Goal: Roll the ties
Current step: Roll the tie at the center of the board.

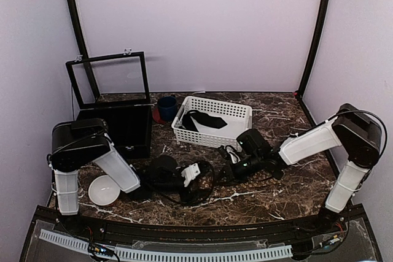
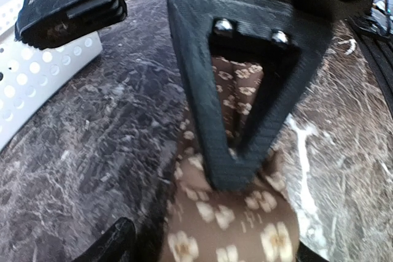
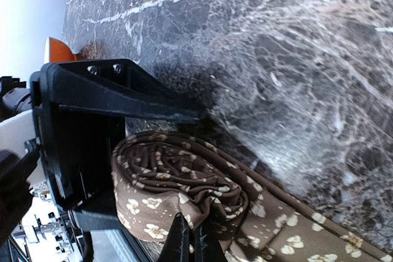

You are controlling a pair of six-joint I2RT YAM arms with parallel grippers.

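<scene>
A brown tie with a tan flower pattern lies on the marble table. In the right wrist view one end is wound into a coil point(image 3: 178, 182), and a flat strip point(image 3: 295, 237) trails off to the lower right. My left gripper has its fingers on either side of the coil. In the left wrist view my right gripper is shut; its fingertips press into the cloth. In the top view both grippers, left point(image 1: 195, 176) and right point(image 1: 230, 159), meet at the table's middle, where the tie is too dark to make out.
A white perforated basket point(image 1: 242, 111) behind the grippers holds dark cloth point(image 1: 206, 121). A blue cup point(image 1: 167, 107) stands to its left. A black box point(image 1: 126, 130) with its lid open stands at the back left. A white bowl point(image 1: 104, 189) sits by the left arm.
</scene>
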